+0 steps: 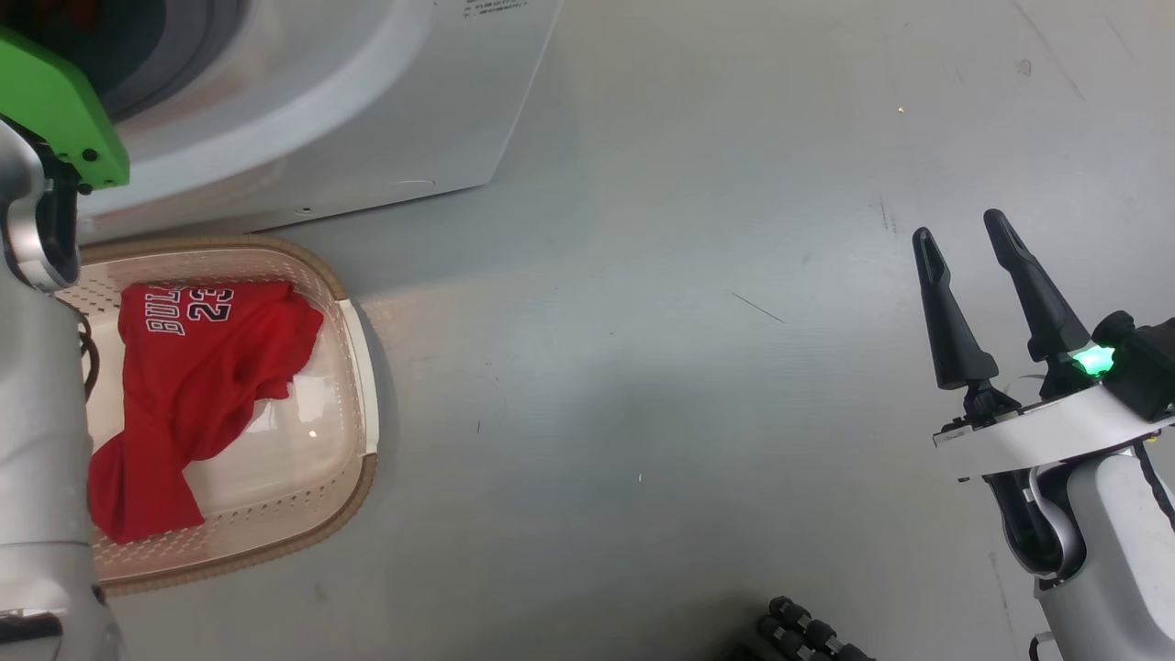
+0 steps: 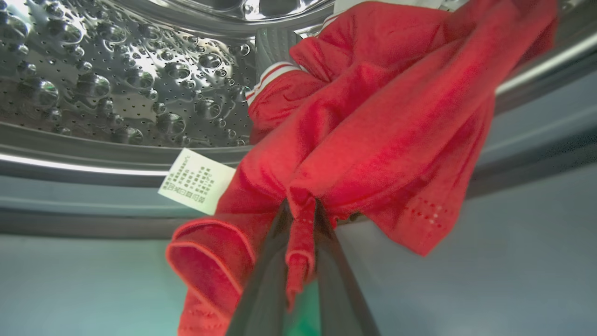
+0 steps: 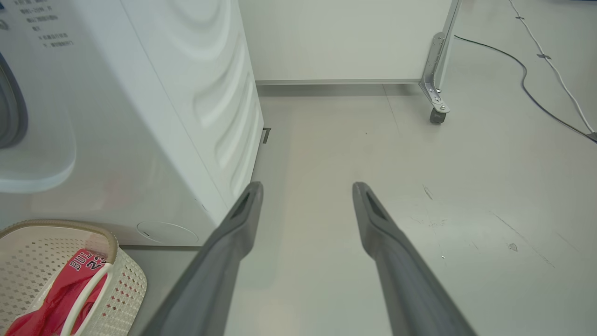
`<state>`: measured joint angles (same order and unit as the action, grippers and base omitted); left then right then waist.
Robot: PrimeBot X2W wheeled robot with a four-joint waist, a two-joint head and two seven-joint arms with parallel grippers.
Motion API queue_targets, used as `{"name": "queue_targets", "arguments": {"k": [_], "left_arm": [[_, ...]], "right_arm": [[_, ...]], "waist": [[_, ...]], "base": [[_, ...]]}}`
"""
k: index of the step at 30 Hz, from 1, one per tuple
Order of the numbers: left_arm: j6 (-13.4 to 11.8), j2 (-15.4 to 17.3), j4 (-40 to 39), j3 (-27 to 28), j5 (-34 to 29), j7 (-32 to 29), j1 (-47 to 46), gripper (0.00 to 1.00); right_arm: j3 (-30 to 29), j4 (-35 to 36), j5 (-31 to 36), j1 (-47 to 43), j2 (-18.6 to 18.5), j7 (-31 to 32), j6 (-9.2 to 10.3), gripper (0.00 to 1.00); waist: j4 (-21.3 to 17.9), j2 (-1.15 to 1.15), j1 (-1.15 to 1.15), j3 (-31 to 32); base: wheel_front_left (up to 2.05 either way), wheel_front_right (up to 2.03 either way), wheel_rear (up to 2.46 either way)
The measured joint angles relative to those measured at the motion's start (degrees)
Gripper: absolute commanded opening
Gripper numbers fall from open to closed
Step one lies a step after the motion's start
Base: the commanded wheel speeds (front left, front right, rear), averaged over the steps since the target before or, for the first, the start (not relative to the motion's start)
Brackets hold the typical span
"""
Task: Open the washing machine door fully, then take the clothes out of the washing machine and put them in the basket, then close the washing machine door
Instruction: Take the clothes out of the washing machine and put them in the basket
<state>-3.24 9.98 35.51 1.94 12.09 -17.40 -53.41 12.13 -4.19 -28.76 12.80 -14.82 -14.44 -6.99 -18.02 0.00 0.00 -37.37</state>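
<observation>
In the left wrist view my left gripper (image 2: 302, 205) is shut on a fold of a red garment (image 2: 373, 121) with white trim. The garment hangs over the lower rim of the washing machine's steel drum (image 2: 116, 79), and a white care label (image 2: 196, 181) sticks out of it. A red jersey (image 1: 197, 386) marked 23 lies in the cream basket (image 1: 353, 367) on the floor in front of the white washing machine (image 1: 367, 101). My right gripper (image 1: 959, 227) stands open over bare floor to the right, holding nothing. The washing machine door is out of view.
My left forearm (image 1: 37, 413), with a green part above it, reaches up past the basket's left side. The right wrist view shows the machine's side panel (image 3: 210, 93), a wheeled white partition (image 3: 436, 112) and cables (image 3: 536, 93) on the grey floor.
</observation>
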Motion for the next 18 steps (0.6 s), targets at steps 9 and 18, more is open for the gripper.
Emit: {"name": "queue_targets", "arguments": {"k": [9,18], "left_arm": [[1.1,-0.4,2.2,-0.8,-0.1,5.4,-0.1,0.0],[2.5,-1.4,3.4,-1.1,0.0,11.6,0.3,0.0]], "right_arm": [[-0.5,-0.3,0.0,0.2,-0.1,0.0,0.0,1.0],[-0.5,-1.0,0.1,0.2,-0.1,0.0,0.0,1.0]], "waist": [[1.3,0.0,0.0,1.3],[2.6,0.0,0.0,3.7]], "base": [[0.0,0.0,0.0],[0.0,0.0,0.0]]}}
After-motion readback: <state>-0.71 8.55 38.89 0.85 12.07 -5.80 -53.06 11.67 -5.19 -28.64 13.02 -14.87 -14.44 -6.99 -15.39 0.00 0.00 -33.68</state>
